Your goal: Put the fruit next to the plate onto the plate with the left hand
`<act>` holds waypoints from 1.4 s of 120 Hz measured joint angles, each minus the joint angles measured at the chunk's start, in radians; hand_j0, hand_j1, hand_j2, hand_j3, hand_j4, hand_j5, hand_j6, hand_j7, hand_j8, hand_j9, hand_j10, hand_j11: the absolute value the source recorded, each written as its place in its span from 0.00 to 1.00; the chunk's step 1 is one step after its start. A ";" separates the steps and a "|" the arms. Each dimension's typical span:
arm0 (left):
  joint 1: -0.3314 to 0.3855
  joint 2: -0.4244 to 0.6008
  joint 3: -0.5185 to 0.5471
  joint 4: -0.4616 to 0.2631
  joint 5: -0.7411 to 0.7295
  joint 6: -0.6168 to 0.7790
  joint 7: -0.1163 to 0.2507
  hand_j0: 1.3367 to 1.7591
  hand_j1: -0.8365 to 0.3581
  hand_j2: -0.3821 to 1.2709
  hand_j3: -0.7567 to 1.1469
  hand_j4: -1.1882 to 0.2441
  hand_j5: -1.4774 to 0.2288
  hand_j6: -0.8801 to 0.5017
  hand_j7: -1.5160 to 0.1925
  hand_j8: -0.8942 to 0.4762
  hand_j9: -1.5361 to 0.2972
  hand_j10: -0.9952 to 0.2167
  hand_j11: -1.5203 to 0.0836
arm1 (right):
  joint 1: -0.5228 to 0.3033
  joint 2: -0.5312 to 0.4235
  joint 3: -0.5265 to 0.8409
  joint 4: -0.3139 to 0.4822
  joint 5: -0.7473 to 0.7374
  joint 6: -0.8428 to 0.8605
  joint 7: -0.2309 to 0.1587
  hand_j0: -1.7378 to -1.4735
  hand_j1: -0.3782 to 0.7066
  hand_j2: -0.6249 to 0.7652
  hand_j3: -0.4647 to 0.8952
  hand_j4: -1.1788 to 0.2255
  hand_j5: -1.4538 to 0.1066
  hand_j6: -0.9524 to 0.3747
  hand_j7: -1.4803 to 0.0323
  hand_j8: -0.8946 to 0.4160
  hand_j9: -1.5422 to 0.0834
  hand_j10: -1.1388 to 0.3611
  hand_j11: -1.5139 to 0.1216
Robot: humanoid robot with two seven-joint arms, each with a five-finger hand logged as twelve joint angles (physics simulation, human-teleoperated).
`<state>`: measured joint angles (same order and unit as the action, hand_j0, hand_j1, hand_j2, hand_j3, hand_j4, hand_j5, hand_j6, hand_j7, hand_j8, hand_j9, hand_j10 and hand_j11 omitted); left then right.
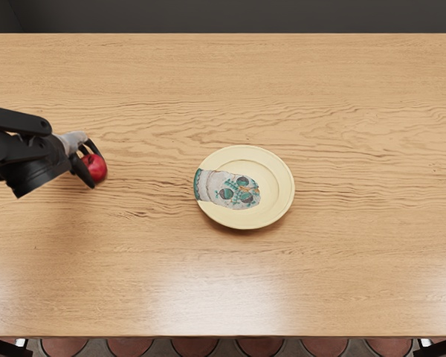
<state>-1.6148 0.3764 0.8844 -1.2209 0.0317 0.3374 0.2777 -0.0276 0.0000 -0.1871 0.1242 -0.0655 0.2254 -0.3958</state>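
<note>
Far left: my left arm comes in from the left edge, low over the table (342, 89). The left hand (80, 158) sits at its tip, fingers (84, 172) curled round the fruit (97, 168), one dark finger over the top and one across the near side. It reads as a grasp, closed most of the way on it. I can't tell if the fruit is off the wood yet.

The fruit is small, red and round. It's at the fingertip side of the hand, poking out to the hand's right and touching the fingers. It has no long axis to speak of, being near spherical. Any stem or dimple is too small to make out, so I can't say which way it points. I judge that orientation won't matter for the set-down.

Moving right there's bare wood, then the plate (281, 171), well apart from the hand, off to its right and slightly lower in the view. It's cream, round and shallow, with a painted figure left of centre. Nothing lies on it.

Key relation: the plate lies almost straight right of the hand, so I expect the carry to be mostly a rightward sweep. The left hand is the only one showing.

My read on the step: grasp made, lift and carry not yet done. Risk: a round fruit could roll off the plate if I let go while moving sideways.
</note>
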 joint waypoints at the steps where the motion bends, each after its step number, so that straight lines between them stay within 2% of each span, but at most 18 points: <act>1: 0.000 0.000 -0.001 0.000 0.000 0.000 0.000 0.75 0.47 0.34 0.40 0.47 0.40 0.34 0.42 0.28 0.40 0.33 0.45 | 0.000 0.000 0.000 0.000 0.000 0.000 0.000 0.30 0.03 0.45 0.34 0.84 0.93 0.72 0.98 0.68 0.95 0.76 0.93; 64: -0.055 -0.007 -0.065 -0.003 -0.008 -0.012 0.001 0.75 0.45 0.37 0.40 0.47 0.38 0.35 0.41 0.28 0.41 0.33 0.46 | 0.000 0.000 0.000 0.000 0.000 0.000 0.000 0.30 0.03 0.45 0.34 0.84 0.93 0.72 0.98 0.68 0.95 0.76 0.93; 101: -0.094 -0.064 -0.080 -0.005 -0.020 -0.012 0.000 0.76 0.44 0.40 0.40 0.47 0.38 0.34 0.42 0.28 0.41 0.33 0.46 | 0.000 0.000 0.000 0.000 0.000 0.000 0.000 0.30 0.03 0.45 0.34 0.84 0.93 0.72 0.98 0.68 0.95 0.76 0.93; 168: -0.138 -0.154 -0.151 -0.010 -0.026 -0.013 0.006 0.76 0.45 0.39 0.40 0.45 0.40 0.33 0.43 0.27 0.41 0.34 0.46 | 0.000 0.000 0.000 0.000 0.000 0.000 0.000 0.30 0.03 0.45 0.34 0.84 0.93 0.72 0.98 0.68 0.95 0.76 0.93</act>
<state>-1.7526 0.2228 0.7335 -1.2304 0.0058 0.3243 0.2841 -0.0276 0.0000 -0.1871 0.1241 -0.0659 0.2255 -0.3958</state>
